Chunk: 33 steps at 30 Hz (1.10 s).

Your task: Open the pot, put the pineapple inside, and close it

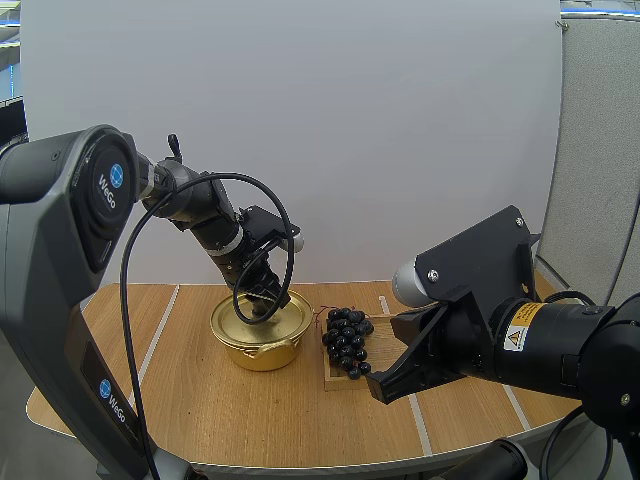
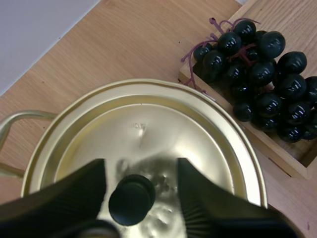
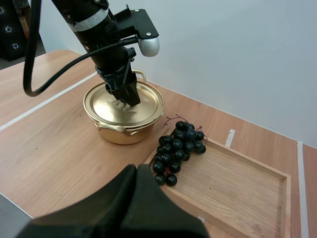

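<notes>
- Left jaws released, straddling the knob [image 2: 131, 199] of the lid [image 2: 148, 129] on the pot [image 1: 262, 345].
- Right jaws clenched, empty, well apart from the pot.
- Grapes [image 1: 347, 340], not pineapple, lie on the tray [image 3: 237, 178] beside the pot.
- Knob looks off-centre between them: closing may slip, skewing the lid.

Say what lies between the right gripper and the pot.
A bunch of grapes, on the wooden tray's end nearest the pot, as the right wrist view shows.

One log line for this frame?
left gripper open astride lid knob | lid on pot | grapes on tray | right gripper shut near tray
</notes>
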### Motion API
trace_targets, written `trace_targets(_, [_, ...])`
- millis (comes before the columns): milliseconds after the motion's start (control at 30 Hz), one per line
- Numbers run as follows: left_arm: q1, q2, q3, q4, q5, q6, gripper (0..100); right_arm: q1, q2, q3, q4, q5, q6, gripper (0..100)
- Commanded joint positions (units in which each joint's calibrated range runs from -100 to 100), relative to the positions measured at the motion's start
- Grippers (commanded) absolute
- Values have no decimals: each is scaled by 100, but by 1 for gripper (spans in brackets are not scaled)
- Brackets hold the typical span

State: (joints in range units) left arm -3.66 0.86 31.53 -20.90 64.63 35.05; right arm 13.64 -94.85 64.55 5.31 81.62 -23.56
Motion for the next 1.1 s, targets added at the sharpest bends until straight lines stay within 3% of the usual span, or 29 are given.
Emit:
trace_targets(0, [-11,-12,18,-94,188,-175,100,-20,-38,11,-8,-128,-30,0])
trace_targets(367, [-11,-1080,-359,-69,638,-175,100,-20,-38,11,-8,-186,-30,0])
trace_targets(633, [-11,-2775,-905,-69,1270,-175,100,-20,-38,11,-8,-247,-30,0])
trace_targets(1067, [-11,-5733,-954,59,2156,-427,100,-20,-38,11,-8,-247,-30,0])
